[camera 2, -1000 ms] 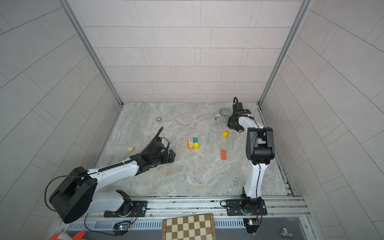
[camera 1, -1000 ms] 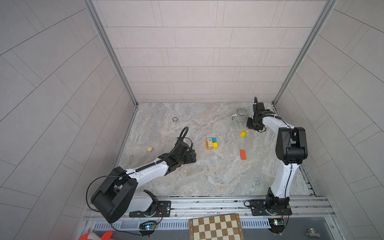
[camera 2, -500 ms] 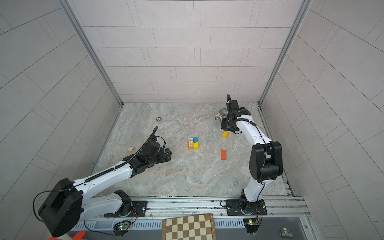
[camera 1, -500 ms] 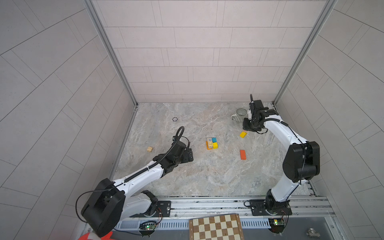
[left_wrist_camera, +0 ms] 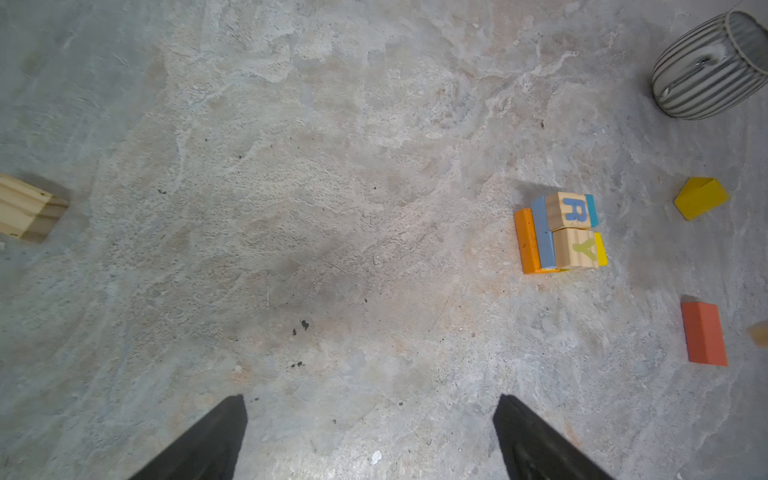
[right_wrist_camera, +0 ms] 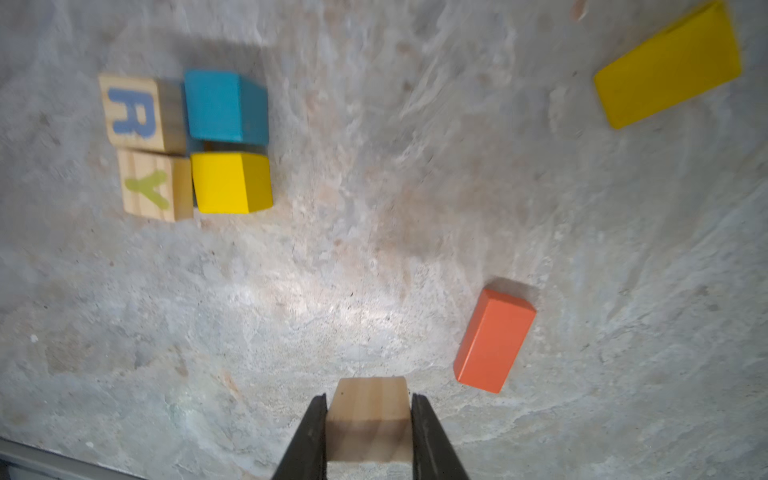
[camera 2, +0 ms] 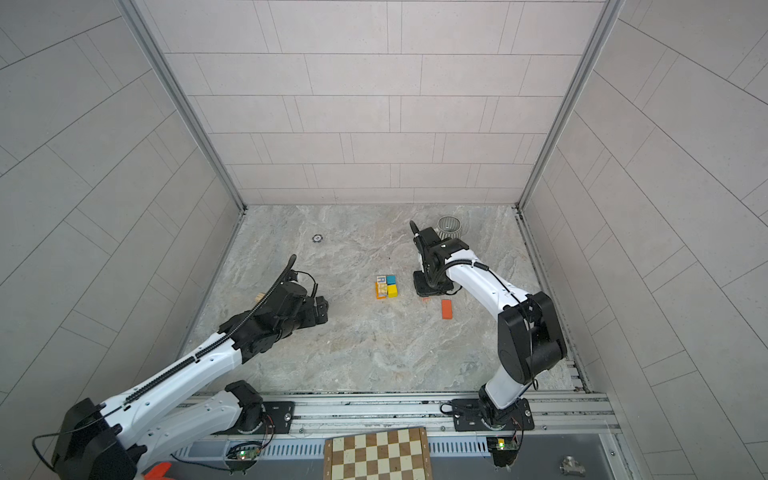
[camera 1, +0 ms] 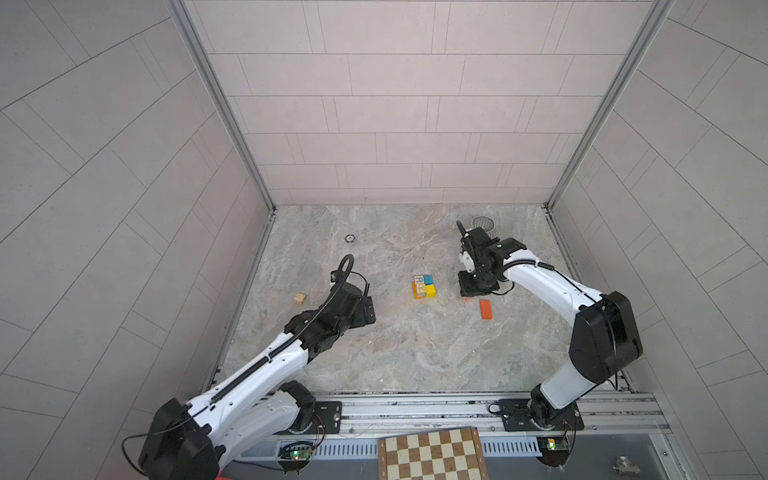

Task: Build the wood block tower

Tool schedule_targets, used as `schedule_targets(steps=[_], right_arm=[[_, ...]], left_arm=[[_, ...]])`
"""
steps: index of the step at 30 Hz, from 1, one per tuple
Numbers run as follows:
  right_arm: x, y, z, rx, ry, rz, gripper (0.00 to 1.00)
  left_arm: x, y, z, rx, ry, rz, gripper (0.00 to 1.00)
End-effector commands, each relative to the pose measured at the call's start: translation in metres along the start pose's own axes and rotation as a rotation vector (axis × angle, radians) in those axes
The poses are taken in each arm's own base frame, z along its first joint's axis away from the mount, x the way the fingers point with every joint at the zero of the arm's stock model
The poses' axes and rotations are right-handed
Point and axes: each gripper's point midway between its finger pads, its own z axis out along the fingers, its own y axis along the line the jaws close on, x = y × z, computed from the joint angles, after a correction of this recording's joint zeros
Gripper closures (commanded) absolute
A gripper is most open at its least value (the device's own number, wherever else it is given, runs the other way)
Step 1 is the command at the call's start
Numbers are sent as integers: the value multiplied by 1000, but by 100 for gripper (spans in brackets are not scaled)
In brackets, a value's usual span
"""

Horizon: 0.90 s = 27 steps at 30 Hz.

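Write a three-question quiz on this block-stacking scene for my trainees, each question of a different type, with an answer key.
1. True or false: the right tool is closed on a plain wood block.
2. Multiple choice: which letter is printed on the cube touching the blue block? A) R B) K C) M
3. Fill in the blank: the left tool is ____, with nothing between its fingers.

Key: 1 true; 2 A; 3 open.
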Motion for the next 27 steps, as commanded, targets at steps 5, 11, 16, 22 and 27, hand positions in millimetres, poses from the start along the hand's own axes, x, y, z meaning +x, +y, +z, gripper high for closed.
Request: schedule_targets(steps=[5, 11, 16, 22, 27], right_arm=[[34, 13, 32, 49, 139, -92, 74], [31, 17, 57, 63, 182, -103, 73], [22, 20, 71, 70, 196, -103, 67], [15, 22, 74, 80, 184, -110, 49], [11, 19, 67, 94, 149, -114, 43]], left_arm=[[4, 20, -1, -99, -1, 66, 0], [8, 22, 9, -116, 6, 70, 0], [10, 23, 14, -119, 4, 67, 0], [10, 23, 14, -115, -6, 64, 0], [7, 21, 13, -110, -17, 59, 0]])
